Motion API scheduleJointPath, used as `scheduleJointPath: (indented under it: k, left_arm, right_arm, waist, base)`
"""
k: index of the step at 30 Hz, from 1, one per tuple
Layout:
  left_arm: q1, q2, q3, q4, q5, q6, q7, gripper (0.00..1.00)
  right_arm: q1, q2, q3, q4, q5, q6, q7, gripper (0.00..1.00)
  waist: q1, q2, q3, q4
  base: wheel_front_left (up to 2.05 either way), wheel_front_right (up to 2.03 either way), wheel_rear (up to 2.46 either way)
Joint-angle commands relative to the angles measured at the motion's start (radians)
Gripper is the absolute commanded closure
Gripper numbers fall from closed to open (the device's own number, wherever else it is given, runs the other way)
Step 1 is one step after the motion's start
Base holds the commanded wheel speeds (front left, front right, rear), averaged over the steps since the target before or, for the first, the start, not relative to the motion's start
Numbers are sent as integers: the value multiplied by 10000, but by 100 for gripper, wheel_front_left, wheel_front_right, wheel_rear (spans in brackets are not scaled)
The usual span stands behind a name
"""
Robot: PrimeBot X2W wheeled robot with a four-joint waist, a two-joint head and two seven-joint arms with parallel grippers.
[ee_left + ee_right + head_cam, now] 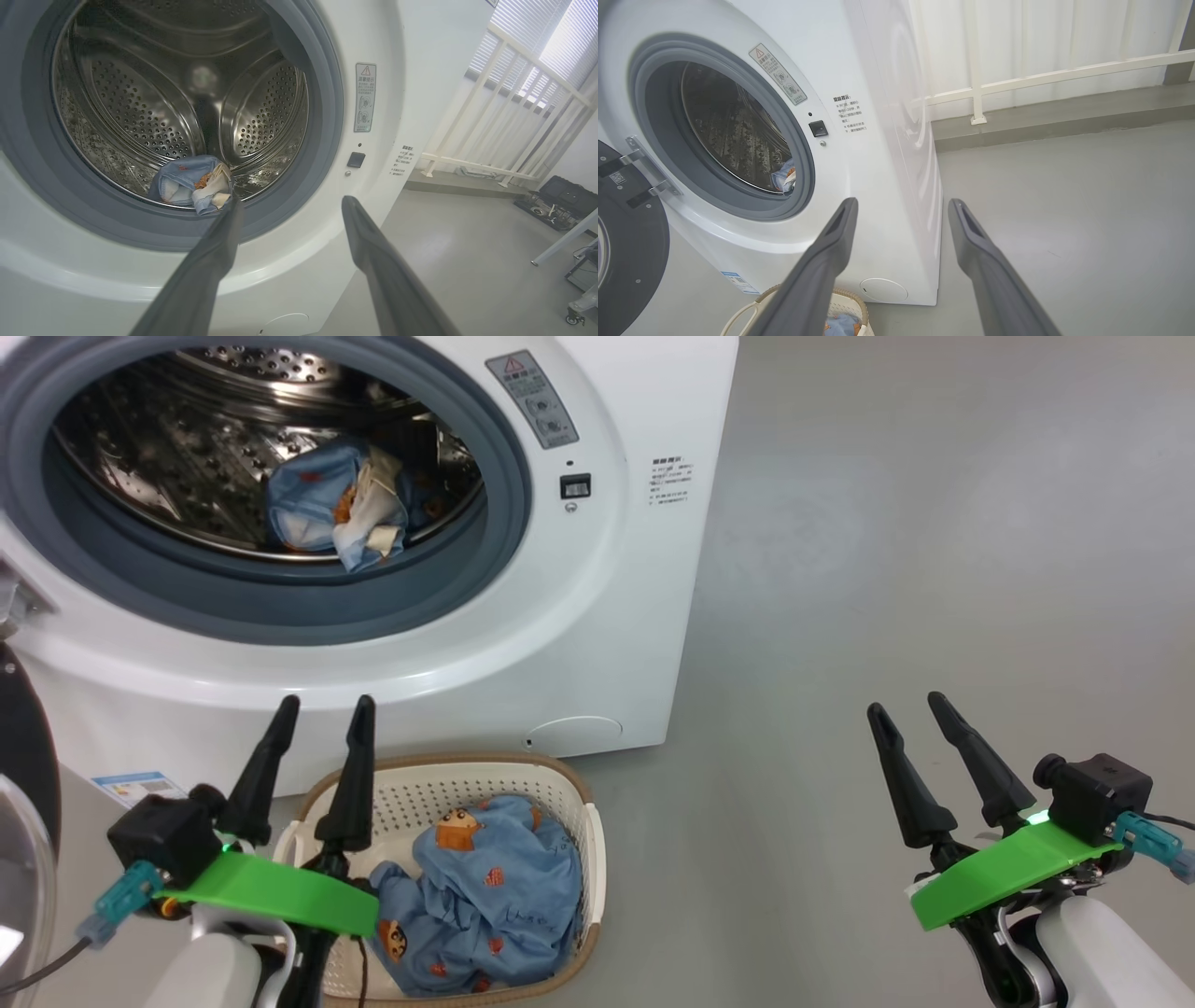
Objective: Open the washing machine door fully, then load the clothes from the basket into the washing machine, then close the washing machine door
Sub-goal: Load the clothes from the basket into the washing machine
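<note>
- Left gripper (327, 705): the two fingers are spread apart with nothing between them. It hovers over the rear left corner of the basket (467, 767), tips pointing at the front of the washing machine (597, 644) below the opening.
- Bundled garment (336, 504): light blue with whitish lining. It lies in the steel drum (187, 439), low and near the front, just behind the grey gasket (280, 607). It is up and ahead of the left gripper and apart from it. In the left wrist view it sits just past the left finger's tip, with no contact.
- Second garment (495, 896): crumpled in the basket, just to the right of the left gripper and below its fingers. I cannot tell if they touch.
- The basket stands on the grey floor (887, 569), close against the machine's base and near the round service cap (574, 733).
- Washing machine door (630, 252): swung open on its hinge at the machine's left side.
- Right gripper (904, 703): fingers apart and empty, over bare floor, well to the right of the basket and the machine.
</note>
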Motion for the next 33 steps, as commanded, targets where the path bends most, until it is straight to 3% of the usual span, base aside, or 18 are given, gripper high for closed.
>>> scheduleJointPath:
  k: [1,23,33]
  left_arm:
    - [-26,365,441,-352,225,99,-64,0]
    - [1701,940,2212,-1329,787,1009,-64,0]
    - [2129,856,2298,-1411,893,1168,-64,0]
  right_arm:
    - [192,-186,147,-185,74,56,-94,0]
    - [525,-540,-13,-246,56,56,-94,0]
    - [573,-804,-112,-391,-25,56,-94,0]
  waist:
    - [0,0,-76,52]
    - [0,0,-692,484]
    - [0,0,-950,521]
  base:
    - [0,0,0]
    - [0,0,0]
    - [0,0,0]
